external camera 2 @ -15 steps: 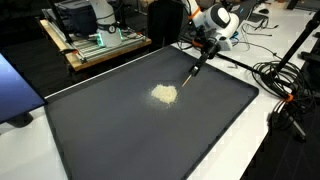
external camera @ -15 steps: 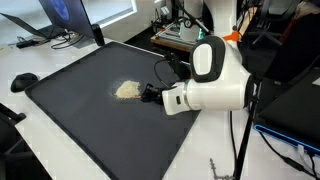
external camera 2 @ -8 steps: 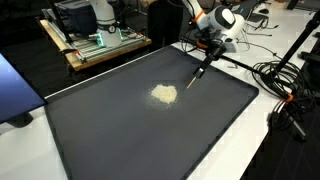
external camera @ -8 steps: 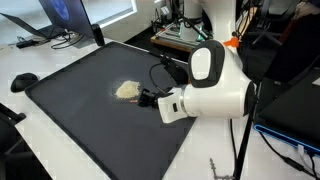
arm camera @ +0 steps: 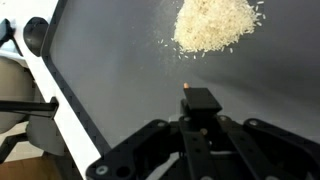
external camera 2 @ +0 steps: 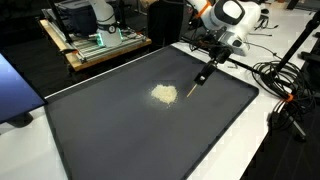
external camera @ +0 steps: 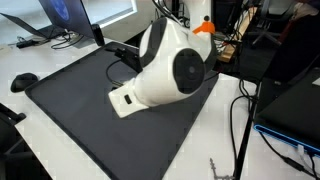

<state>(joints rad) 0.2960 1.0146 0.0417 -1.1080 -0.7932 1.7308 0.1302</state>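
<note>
A small heap of pale grains (external camera 2: 164, 94) lies on a big dark mat (external camera 2: 130, 130). My gripper (external camera 2: 204, 75) hangs just to the right of the heap, shut on a thin wooden tool (external camera 2: 197, 85) that slants down towards the mat. In the wrist view the gripper (arm camera: 200, 125) comes in from the bottom with its jaws closed round the tool (arm camera: 200, 102). The tool's small orange tip stops a little short of the grains (arm camera: 213, 25). In an exterior view the white arm (external camera: 160, 65) fills the middle and hides both the gripper and the heap.
An open laptop (external camera: 60, 20) and a black mouse (external camera: 23, 80) sit on the white table beside the mat (external camera: 70, 90). A wooden cart with equipment (external camera 2: 100, 45) stands behind. Cables (external camera 2: 280, 80) trail at the right. The white table (arm camera: 65, 100) runs along the left of the wrist view.
The arm has swung up and across, and now covers the heap in an exterior view. The tool tip has drawn back a little from the grains. The gripper stays shut.
</note>
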